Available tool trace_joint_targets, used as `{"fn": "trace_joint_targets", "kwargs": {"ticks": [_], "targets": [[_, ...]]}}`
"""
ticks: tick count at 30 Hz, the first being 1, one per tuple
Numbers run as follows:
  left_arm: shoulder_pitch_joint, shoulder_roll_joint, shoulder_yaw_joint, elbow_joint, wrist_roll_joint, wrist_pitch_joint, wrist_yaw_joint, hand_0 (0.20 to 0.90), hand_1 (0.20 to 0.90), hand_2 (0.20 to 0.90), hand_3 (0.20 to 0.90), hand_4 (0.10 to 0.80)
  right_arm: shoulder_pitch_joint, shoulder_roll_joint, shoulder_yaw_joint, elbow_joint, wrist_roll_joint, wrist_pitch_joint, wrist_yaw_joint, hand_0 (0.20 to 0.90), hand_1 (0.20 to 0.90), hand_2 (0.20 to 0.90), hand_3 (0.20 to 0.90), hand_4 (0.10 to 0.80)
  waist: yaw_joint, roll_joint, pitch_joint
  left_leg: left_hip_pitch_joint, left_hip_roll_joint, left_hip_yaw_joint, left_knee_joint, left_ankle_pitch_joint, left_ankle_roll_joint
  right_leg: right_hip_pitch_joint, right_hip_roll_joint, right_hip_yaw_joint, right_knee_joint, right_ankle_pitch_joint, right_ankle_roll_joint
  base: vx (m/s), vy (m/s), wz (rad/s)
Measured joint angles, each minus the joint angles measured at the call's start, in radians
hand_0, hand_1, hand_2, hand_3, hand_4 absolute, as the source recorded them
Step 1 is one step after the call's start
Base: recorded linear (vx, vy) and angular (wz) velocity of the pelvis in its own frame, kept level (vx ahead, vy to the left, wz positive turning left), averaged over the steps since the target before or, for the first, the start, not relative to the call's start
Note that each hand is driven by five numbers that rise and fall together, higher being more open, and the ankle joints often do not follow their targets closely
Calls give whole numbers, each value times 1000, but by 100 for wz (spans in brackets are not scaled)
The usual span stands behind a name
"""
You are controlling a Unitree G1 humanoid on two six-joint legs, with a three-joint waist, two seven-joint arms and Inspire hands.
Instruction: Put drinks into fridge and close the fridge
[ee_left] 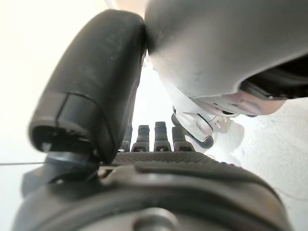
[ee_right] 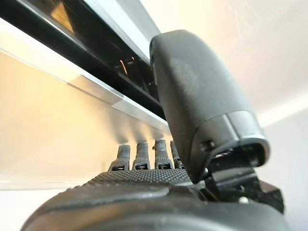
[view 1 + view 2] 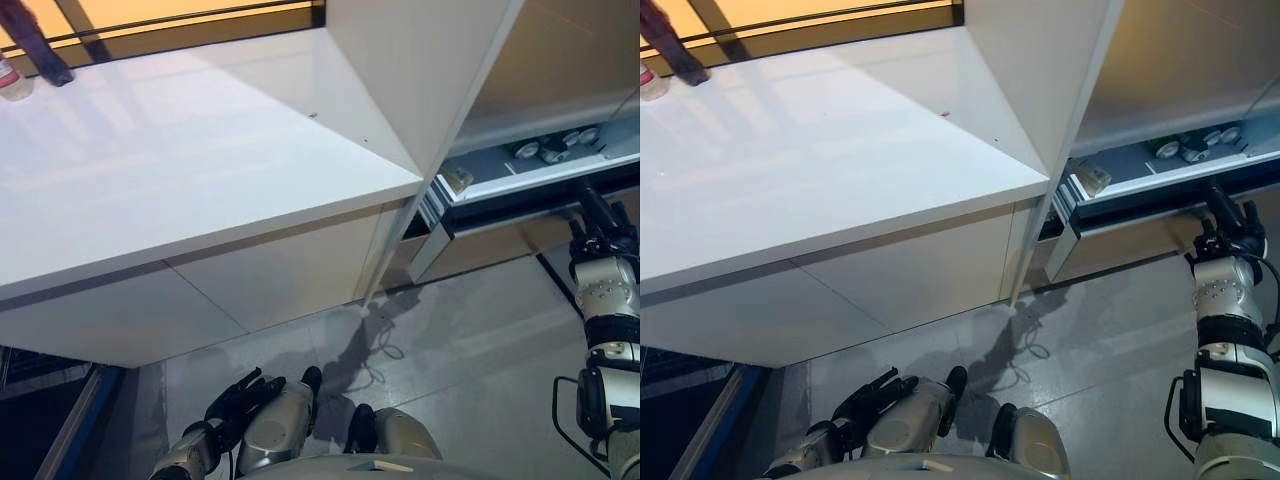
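Observation:
The fridge (image 3: 560, 60) stands open at the upper right, its inside cool grey. Several drinks (image 3: 552, 148) show as round tops in an open drawer with a white rim (image 3: 520, 180), and one small bottle (image 3: 458, 180) lies at that drawer's left end. My right hand (image 3: 600, 225) is raised just below the drawer's rim, fingers straight and pointing at the dark band under it, holding nothing. In the right wrist view its fingers (image 2: 144, 154) reach toward a pale panel below a dark gap. My left hand (image 3: 245, 395) hangs low at the bottom left, fingers relaxed and empty.
A wide white counter (image 3: 180, 170) fills the left and middle, with cabinet fronts (image 3: 260, 280) beneath. A tall white panel (image 3: 420, 70) separates it from the fridge. A small bottle (image 3: 12, 80) and a dark sleeve-like shape (image 3: 40, 45) sit at the counter's far left. Grey floor (image 3: 470, 340) lies below.

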Motion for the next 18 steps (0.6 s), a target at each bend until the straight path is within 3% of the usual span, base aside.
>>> {"fn": "trace_joint_targets", "kwargs": {"ticks": [6, 9, 14, 18], "targets": [[-6, 0, -1, -1, 10, 0, -8, 900, 900, 900, 900, 800, -58, 15, 59, 0, -18, 8, 35, 900, 900, 900, 900, 800, 33, 2, -2, 7, 11, -17, -24, 11, -5, 12, 9, -18, -39, 4, -6, -8, -35, 8], [-8, 5, -1, -1, 29, -2, -6, 900, 900, 900, 900, 800, -64, 45, 58, -4, -62, -17, -12, 900, 900, 900, 900, 800, 30, -1, -3, 22, 17, -8, -38, 12, -3, 27, 17, -7, -69, 15, -5, -62, -50, -10], [-15, 24, -14, -11, 40, 2, 2, 900, 900, 900, 900, 800, -41, 61, 98, -114, -178, -26, -8, 900, 900, 900, 900, 800, 14, -5, -7, 40, 46, 50, -78, 17, 4, 28, 42, 54, -128, 56, 0, -77, -38, -36], [14, 55, -12, -9, 41, 6, 21, 900, 900, 900, 900, 800, 76, 141, 134, -275, -254, -35, 54, 900, 900, 900, 900, 800, -28, -42, -45, 68, 71, 118, -130, 21, 11, 33, 63, 129, -187, 93, 4, -96, -60, -56]]}}
